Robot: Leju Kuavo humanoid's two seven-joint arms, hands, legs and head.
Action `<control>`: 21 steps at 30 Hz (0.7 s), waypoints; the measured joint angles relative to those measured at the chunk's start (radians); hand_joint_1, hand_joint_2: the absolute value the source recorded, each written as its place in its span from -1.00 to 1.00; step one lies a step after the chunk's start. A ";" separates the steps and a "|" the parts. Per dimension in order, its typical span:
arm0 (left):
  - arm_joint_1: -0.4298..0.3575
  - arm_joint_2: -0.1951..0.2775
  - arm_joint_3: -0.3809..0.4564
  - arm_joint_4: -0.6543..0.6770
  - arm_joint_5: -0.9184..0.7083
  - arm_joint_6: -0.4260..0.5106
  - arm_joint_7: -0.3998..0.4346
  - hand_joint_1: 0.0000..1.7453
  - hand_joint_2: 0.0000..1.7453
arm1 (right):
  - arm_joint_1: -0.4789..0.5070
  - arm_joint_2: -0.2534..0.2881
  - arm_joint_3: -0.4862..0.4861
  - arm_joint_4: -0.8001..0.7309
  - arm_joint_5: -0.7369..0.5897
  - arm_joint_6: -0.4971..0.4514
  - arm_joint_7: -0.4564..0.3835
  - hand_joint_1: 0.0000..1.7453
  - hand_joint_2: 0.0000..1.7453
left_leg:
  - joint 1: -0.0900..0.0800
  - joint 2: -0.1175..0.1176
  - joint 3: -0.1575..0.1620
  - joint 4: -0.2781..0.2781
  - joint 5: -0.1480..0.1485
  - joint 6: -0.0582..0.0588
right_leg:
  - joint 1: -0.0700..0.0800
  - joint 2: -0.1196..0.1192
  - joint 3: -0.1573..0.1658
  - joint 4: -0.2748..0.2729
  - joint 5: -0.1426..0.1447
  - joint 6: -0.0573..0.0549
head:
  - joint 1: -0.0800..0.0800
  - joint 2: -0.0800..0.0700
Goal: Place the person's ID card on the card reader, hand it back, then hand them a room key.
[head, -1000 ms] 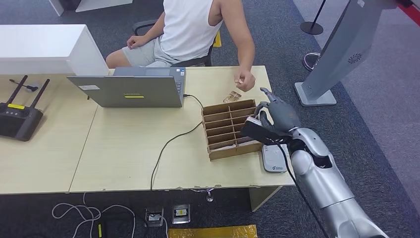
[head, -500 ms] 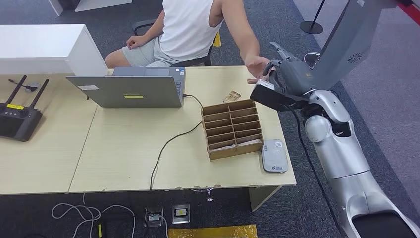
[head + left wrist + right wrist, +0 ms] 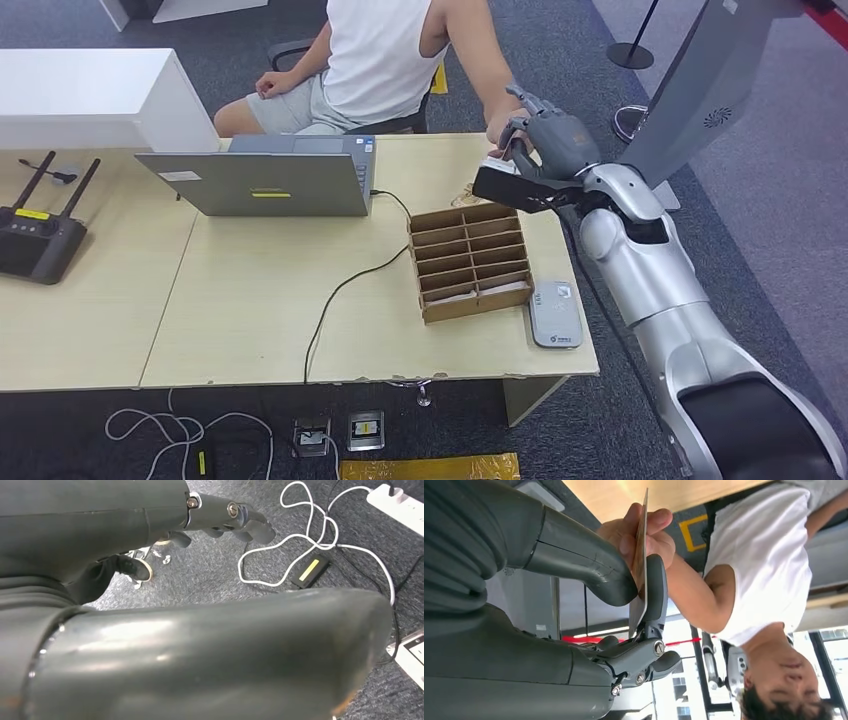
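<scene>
Two tables [image 3: 90, 300] stood edge to edge, and on the far left one a black router [image 3: 38, 235] with raised antennas lay beside a white box [image 3: 90, 95]. On the second table an open grey laptop [image 3: 260, 180] sat with its back to the robot, a black cable [image 3: 345, 290] trailing from it toward the near edge. Further right stood a brown cardboard organiser [image 3: 468, 260] with slotted compartments, and just beside its right end lay the flat grey card reader [image 3: 554, 312], nothing resting on it. A small tan object [image 3: 463, 192] lay on the table behind the organiser; it was too small to identify. A person [image 3: 385, 60] in a white sleeveless top sat across the table, one arm reaching to the table's far right corner.

There the right hand [image 3: 550, 140] was raised above the table edge, meeting the person's hand [image 3: 644, 530]. In the right wrist view the card [image 3: 639, 575] stood edge-on, pinched between the robot's thick thumb and a dark finger [image 3: 655, 590], while the person's fingers gripped its other end; which card it was could not be read.

The left hand [image 3: 225, 517] hung over grey carpet and a white cord [image 3: 300, 540], its fingers bent loosely with nothing in them.
</scene>
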 joint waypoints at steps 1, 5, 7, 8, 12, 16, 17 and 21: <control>-0.001 0.000 0.000 0.000 -0.003 -0.002 0.001 -1.00 -1.00 | -0.007 0.005 0.006 0.023 0.004 0.000 0.000 1.00 1.00 | 0.000 0.000 0.000 0.000 0.000 0.000 | 0.000 0.000 0.000 0.000 0.000 0.000 | 0.000 0.000; -0.004 0.000 0.000 0.000 -0.006 -0.012 0.007 -1.00 -1.00 | -0.022 0.024 0.029 0.112 0.018 -0.011 0.003 0.26 1.00 | 0.000 0.000 0.000 0.000 0.000 0.000 | 0.000 0.000 0.000 0.000 0.000 0.000 | 0.000 0.000; -0.004 0.000 0.000 0.000 -0.006 -0.012 0.009 -1.00 -1.00 | -0.026 0.030 0.038 0.150 0.020 -0.020 0.004 -0.74 1.00 | 0.000 0.000 0.000 0.000 0.000 0.000 | 0.000 0.000 0.000 0.000 0.000 0.000 | 0.000 0.000; -0.004 0.000 0.000 0.000 -0.006 -0.012 0.010 -1.00 -1.00 | -0.028 0.033 0.042 0.168 0.021 -0.024 0.004 -1.00 1.00 | 0.000 0.000 0.000 0.000 0.000 0.000 | 0.000 0.000 0.000 0.000 0.000 0.000 | 0.000 0.000; -0.004 0.000 0.000 0.000 -0.006 -0.016 0.016 -1.00 -1.00 | -0.030 0.035 0.052 0.222 0.021 -0.063 0.005 -1.00 1.00 | 0.000 0.000 0.000 0.000 0.000 0.000 | 0.000 0.000 -0.001 0.000 0.000 0.000 | 0.000 0.000; -0.005 0.000 0.000 0.000 -0.006 -0.018 0.022 -1.00 -1.00 | -0.044 0.032 0.059 0.258 0.015 -0.126 0.004 -1.00 1.00 | 0.000 0.000 0.000 0.000 0.000 0.000 | 0.000 0.001 -0.001 0.000 0.000 0.000 | 0.000 0.000; -0.005 0.000 0.000 0.000 -0.005 -0.017 0.022 -1.00 -1.00 | -0.055 0.028 0.059 0.264 0.008 -0.146 0.003 -1.00 1.00 | 0.000 0.000 0.000 0.001 0.000 0.000 | 0.000 0.001 -0.001 0.000 0.000 0.000 | 0.000 0.000; -0.004 0.000 0.000 0.000 0.004 -0.010 0.022 -1.00 -1.00 | -0.133 0.001 0.044 0.278 -0.055 -0.280 -0.023 -1.00 1.00 | 0.000 0.000 0.000 0.001 0.000 0.000 | 0.000 0.002 -0.002 0.000 0.000 0.000 | 0.000 0.000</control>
